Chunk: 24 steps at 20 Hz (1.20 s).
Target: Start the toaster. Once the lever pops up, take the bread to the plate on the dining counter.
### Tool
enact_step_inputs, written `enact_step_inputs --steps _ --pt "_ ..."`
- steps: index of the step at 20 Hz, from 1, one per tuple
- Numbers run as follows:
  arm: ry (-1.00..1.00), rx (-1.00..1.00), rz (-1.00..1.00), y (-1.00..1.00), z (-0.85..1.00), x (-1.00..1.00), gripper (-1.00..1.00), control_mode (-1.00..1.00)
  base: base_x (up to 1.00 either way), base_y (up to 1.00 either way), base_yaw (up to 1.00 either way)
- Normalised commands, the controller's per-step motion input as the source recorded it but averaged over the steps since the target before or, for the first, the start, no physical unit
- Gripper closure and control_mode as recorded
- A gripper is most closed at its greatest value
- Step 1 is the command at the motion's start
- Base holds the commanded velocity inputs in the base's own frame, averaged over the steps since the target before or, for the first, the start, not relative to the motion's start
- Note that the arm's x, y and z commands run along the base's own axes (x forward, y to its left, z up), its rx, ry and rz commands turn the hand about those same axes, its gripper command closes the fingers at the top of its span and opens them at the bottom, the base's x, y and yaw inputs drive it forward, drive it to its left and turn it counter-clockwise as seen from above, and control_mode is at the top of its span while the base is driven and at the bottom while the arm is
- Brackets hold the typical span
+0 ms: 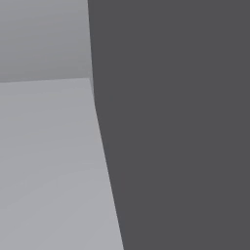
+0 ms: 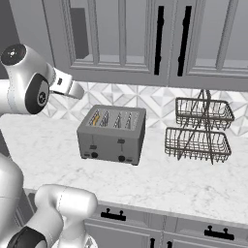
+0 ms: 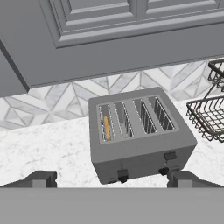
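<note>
Fingertips spread wide, empty gripper [image 3: 111, 179] faces toaster [image 3: 140, 133]; should wait for the lever [image 3: 123, 175] beneath bread [image 3: 106, 127] to pop up.

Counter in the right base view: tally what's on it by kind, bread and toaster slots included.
Grey four-slot metal toaster: 1
Toaster slots: 4
Tan bread slice standing in the leftmost slot: 1
Dark wire two-tier basket rack: 1, with 2 baskets
Total things on the white marble counter: 3 (toaster, bread, rack)
</note>
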Motion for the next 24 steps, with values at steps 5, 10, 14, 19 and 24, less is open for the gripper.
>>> enact_step_inputs --steps 5,10,14,19,24 --pt "0.00 0.00 0.00 0.00 0.00 0.00 -1.00 -1.00 0.00 0.00 0.00" --pt "0.00 0.00 0.00 0.00 0.00 0.00 -1.00 -1.00 0.00 0.00 0.00" --pt "0.00 0.00 0.00 0.00 0.00 0.00 -1.00 -1.00 0.00 0.00 0.00" --pt "0.00 0.00 0.00 0.00 0.00 0.00 -1.00 -1.00 0.00 0.00 0.00" --pt "0.00 0.00 0.00 0.00 0.00 0.00 -1.00 -1.00 0.00 0.00 0.00"
